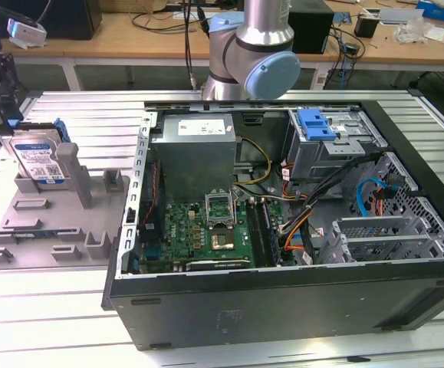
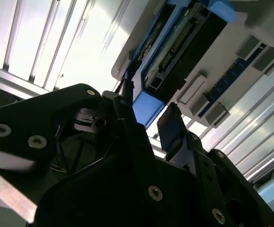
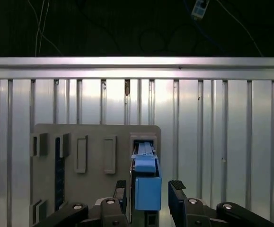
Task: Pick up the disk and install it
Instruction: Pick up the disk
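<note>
Black gripper [image 1: 5, 115] hangs at the exterior view's far left, directly over the disk [image 1: 37, 157], which stands on edge in a slot of the grey plastic fixture tray [image 1: 22, 253]. In the first wrist view we see its fingers [image 3: 177, 191] spread on either side of the disk's blue plastic bracket [image 3: 147, 191], with a gap showing on at least one side, so nothing is pinched. The disk's blue-and-white label faces us in the exterior view, though we cannot make out its print. A tall grey post [image 1: 72, 172] of the tray rises just beside the disk on the exterior view's right, and shorter posts stand near it. The tray lies on a slatted aluminium table [image 1: 53, 314]. Further right, the open computer case [image 1: 283, 307] lies on its side, its dark wall standing between the tray and the interior. Inside we see a grey power supply [image 1: 198, 149] with a white sticker, a green motherboard [image 1: 206, 230] and a tangle of orange and black cables [image 1: 294, 230]. The robot arm [image 1: 256, 54] stands behind the case. A silver metal drive cage [image 1: 344, 149] with a blue plastic handle piece [image 1: 317, 124] sits at the case's far right corner, well apart from the disk. A wooden workbench [image 1: 129, 34] runs along the back.
</note>
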You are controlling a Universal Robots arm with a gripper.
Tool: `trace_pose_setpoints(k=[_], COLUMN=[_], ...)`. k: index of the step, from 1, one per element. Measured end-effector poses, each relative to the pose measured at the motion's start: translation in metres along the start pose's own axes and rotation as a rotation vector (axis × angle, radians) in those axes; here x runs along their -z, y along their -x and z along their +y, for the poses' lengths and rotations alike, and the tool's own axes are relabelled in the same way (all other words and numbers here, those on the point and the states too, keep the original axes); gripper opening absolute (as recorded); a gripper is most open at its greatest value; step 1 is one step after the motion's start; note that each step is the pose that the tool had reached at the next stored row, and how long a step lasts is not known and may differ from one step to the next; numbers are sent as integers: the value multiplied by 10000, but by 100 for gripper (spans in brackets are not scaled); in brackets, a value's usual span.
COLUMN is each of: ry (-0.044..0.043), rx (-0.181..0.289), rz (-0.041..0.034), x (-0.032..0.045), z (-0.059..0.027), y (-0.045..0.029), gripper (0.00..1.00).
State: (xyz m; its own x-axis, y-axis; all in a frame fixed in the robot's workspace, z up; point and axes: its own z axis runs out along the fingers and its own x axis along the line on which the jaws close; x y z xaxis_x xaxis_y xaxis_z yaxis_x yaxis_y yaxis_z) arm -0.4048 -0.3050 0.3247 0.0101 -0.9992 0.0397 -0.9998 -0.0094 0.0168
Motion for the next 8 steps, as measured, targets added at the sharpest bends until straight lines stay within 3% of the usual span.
trace_pose_setpoints(k=[8], ry=[-3], rx=[4], rz=[-32], x=[-45], z=[3], y=[0], gripper=[48])
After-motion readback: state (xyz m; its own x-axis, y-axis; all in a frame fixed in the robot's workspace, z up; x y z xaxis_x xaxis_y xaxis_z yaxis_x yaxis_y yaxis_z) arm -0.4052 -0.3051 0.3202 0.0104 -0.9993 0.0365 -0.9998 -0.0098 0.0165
